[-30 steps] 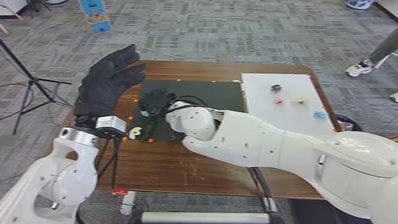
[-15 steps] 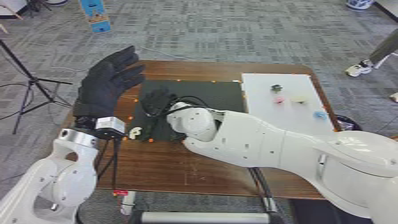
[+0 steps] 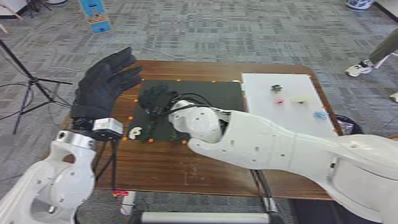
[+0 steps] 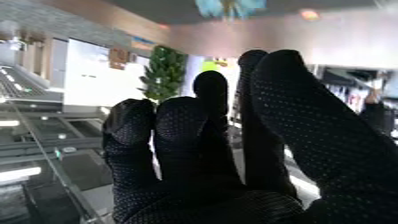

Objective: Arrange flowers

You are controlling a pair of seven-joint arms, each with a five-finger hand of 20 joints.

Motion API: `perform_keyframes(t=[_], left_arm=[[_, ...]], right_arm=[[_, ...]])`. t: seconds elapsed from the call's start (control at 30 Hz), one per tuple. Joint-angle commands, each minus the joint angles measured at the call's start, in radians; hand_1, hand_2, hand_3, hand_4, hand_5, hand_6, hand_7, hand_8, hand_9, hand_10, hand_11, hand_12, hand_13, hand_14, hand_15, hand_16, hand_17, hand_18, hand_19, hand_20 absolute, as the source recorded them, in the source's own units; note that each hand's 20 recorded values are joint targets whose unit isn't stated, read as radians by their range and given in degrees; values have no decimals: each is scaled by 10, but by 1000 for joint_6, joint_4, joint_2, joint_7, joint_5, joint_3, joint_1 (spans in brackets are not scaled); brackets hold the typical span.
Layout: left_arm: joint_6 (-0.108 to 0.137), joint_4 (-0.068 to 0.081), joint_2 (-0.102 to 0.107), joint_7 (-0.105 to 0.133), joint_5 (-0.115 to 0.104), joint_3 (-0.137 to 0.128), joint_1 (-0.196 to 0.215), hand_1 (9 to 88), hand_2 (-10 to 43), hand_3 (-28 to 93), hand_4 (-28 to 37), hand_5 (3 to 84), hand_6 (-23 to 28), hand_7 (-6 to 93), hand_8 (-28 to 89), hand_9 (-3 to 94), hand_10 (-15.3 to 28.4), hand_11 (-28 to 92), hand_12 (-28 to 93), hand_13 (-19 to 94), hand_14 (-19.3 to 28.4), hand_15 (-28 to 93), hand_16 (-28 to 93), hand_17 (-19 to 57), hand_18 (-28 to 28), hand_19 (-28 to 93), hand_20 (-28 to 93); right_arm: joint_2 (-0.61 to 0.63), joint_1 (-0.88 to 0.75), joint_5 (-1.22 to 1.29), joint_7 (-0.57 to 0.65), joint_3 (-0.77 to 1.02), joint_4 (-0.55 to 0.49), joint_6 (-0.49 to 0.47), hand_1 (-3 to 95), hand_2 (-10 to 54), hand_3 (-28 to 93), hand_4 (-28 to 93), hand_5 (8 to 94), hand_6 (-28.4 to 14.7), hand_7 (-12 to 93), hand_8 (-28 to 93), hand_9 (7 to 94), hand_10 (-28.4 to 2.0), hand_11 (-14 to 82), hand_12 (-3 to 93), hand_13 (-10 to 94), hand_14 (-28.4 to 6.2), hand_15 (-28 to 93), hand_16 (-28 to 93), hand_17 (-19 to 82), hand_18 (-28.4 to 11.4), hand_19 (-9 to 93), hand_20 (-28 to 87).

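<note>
- Although the work seems under way, it looks far from complete: the green flower, pink flower, pale yellow flower and blue flower lie apart on the white board.
- Over the black mat is the right hand; its fingers are raised, nearly straight, and hold nothing visible.
- In the right wrist view, a light-blue flower is beyond them, not gripped.
- The left hand, fingers extended, is above the table's left side.
- Gathering these flowers probably remains.
</note>
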Motion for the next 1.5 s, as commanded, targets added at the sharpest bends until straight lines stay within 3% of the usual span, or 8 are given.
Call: perform_keyframes(t=[0.03,0.17,0.23,0.7,1.1,1.5], left_arm=[[-2,-31,-21,-9,-12,-56,68,240,-75,728,-283,344,43,217,-106,283,124,249,154,259,148,313,6,-73,239,495,139],[9,-43,-23,-10,-18,-86,105,240,-76,729,-283,343,43,217,-106,283,123,249,154,259,148,313,5,-73,239,495,139],[11,-43,-23,-8,-18,-88,110,240,-77,730,-283,344,44,217,-106,283,123,249,154,259,148,314,5,-73,239,495,140],[9,-34,-20,-15,-17,-74,91,239,-75,728,-283,345,44,217,-107,282,123,248,153,259,147,314,4,-73,239,495,140],[22,-32,-16,3,-18,-71,82,238,-74,728,-283,345,44,217,-107,282,124,248,153,258,148,313,5,-73,239,495,139],[13,-22,-19,5,-16,-56,61,240,-75,729,-283,345,44,216,-106,282,123,249,154,259,147,313,5,-73,239,494,139]], right_arm=[[115,-77,-18,-17,113,-156,-13,402,-46,916,-269,465,50,249,-166,370,-143,552,608,465,-145,850,503,258,-215,851,588],[167,-132,-25,-43,164,-227,-11,417,-56,905,-272,486,45,248,-160,390,-140,547,633,470,-145,851,494,260,-215,853,586],[175,-139,-35,-46,165,-237,-33,439,-52,900,-276,510,52,253,-162,407,-136,524,664,470,-141,841,514,260,-214,853,586],[119,-111,-34,-7,83,-142,-61,420,28,929,-275,580,62,230,-166,407,-143,528,780,449,-152,821,568,252,-214,847,596],[87,-89,-38,-5,45,-85,-72,403,35,925,-269,620,52,225,-163,408,-147,535,790,446,-161,833,559,251,-218,850,597],[55,-64,-21,21,17,-46,-60,392,37,926,-262,615,42,218,-160,408,-151,534,788,447,-164,838,552,253,-220,853,596]])
